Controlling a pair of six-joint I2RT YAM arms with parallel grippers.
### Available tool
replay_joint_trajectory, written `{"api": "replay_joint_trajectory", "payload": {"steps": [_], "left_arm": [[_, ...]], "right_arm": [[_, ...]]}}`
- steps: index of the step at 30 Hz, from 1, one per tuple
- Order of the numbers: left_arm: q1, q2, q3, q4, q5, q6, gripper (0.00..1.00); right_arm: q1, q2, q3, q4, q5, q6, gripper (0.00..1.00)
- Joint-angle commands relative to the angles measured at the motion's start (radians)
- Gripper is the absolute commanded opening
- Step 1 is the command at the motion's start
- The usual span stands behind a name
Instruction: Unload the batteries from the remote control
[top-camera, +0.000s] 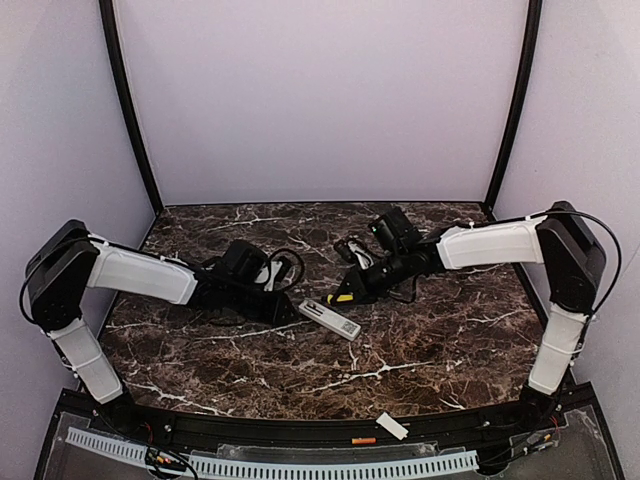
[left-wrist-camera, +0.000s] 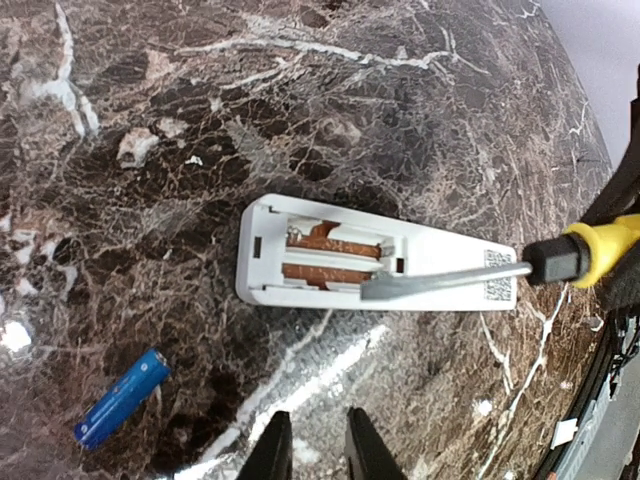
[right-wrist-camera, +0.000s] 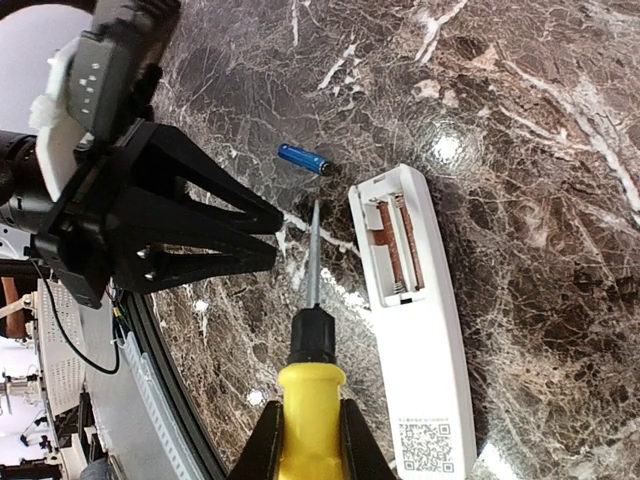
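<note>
Remote control (left-wrist-camera: 440, 250) lies back-up on the table (left-wrist-camera: 150, 100), compartment open, blue battery (left-wrist-camera: 122, 397) loose nearby, probably light, slick and roll-prone, so pinch mid-length; left gripper (left-wrist-camera: 318, 450) jaws slightly open, empty; right gripper (right-wrist-camera: 310, 440) jaws clamp the screwdriver (right-wrist-camera: 312, 385).

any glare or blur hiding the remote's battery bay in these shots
Left wrist: white glare streak on the table just below the remote, bay sharp and readable. Right wrist: small glare spot on the table by the remote's open end, bay clear. Top external: even light, remote too small for bay detail.
</note>
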Motion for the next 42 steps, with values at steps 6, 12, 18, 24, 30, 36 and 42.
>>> {"api": "replay_joint_trajectory", "payload": {"steps": [6, 12, 18, 24, 30, 36, 42], "left_arm": [[0.000, -0.255, -0.065, -0.116, -0.076, 0.067, 0.44], [0.000, -0.391, -0.081, -0.171, -0.162, 0.088, 0.89], [0.001, -0.500, -0.084, -0.165, -0.168, 0.075, 0.98], [0.002, -0.574, -0.093, -0.064, -0.064, 0.032, 0.96], [0.001, -0.616, -0.053, 0.034, 0.028, -0.012, 0.93], [0.001, -0.604, -0.016, 0.231, 0.166, -0.113, 0.87], [0.001, -0.540, 0.017, 0.394, 0.245, -0.210, 0.83]], "right_arm": [[0.007, -0.103, 0.010, 0.004, 0.100, 0.039, 0.00], [0.008, -0.168, 0.019, 0.005, 0.149, 0.083, 0.00], [0.008, -0.269, 0.001, 0.055, 0.175, 0.145, 0.00], [0.008, -0.385, -0.050, 0.163, 0.179, 0.210, 0.00], [0.008, -0.471, -0.151, 0.441, 0.104, 0.317, 0.00], [0.016, -0.488, -0.232, 0.739, 0.042, 0.463, 0.00], [0.059, -0.439, -0.224, 0.886, 0.024, 0.506, 0.00]]}}
